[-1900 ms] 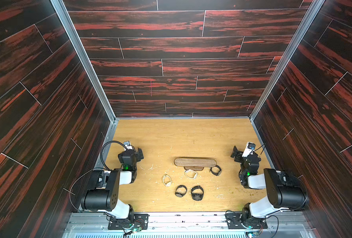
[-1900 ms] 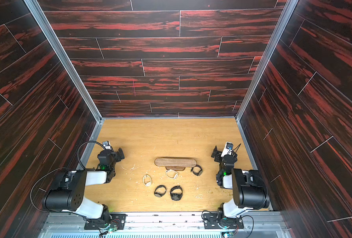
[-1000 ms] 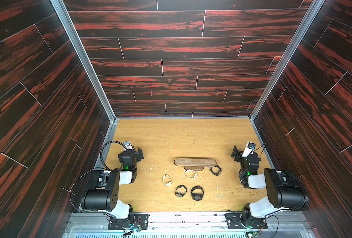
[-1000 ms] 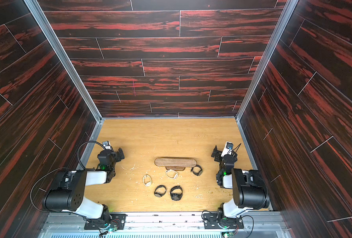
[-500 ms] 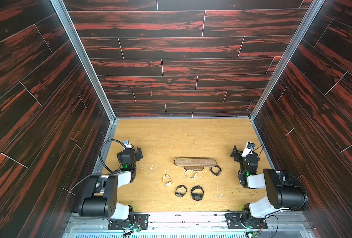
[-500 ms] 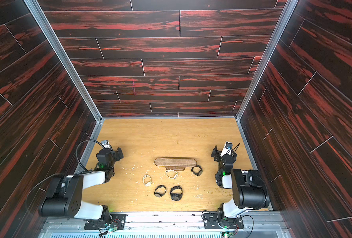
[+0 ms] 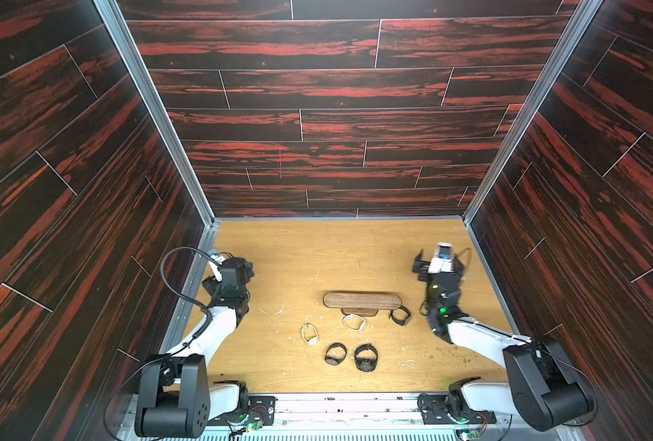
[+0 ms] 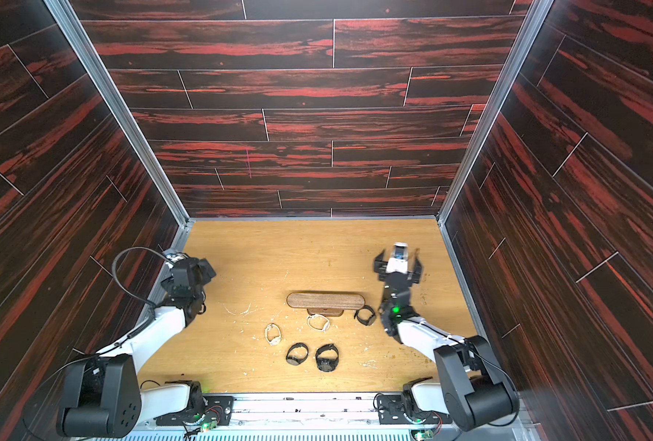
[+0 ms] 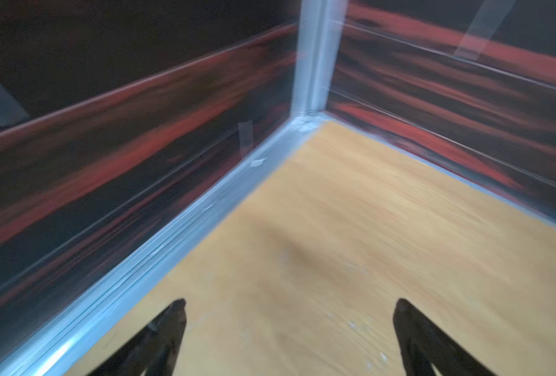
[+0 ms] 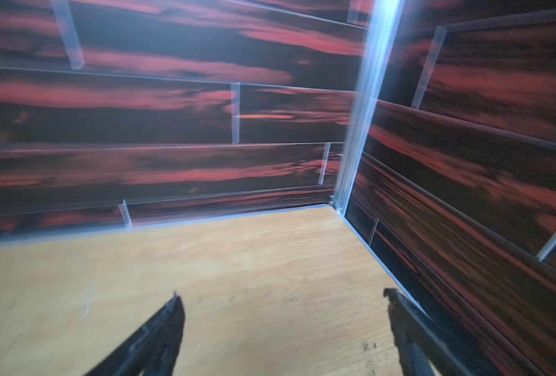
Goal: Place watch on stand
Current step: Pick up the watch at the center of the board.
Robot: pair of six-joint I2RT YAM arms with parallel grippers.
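2 top views overhead share floor (image 7: 336, 248); wrist views low, facing corners (image 9: 304, 118) (image 10: 337, 206).

Dark-brown stand (image 7: 362, 301) sits mid-floor, five watches (image 7: 366, 357) lying loose beside it.

Left arm (image 7: 218, 332) and right arm (image 7: 477, 336) each reach from the near edge toward the far side, the left at the scene's left and the right at its right. Left gripper (image 9: 289, 304) and right gripper (image 10: 280, 294) have jaws spread wide and hold nothing.
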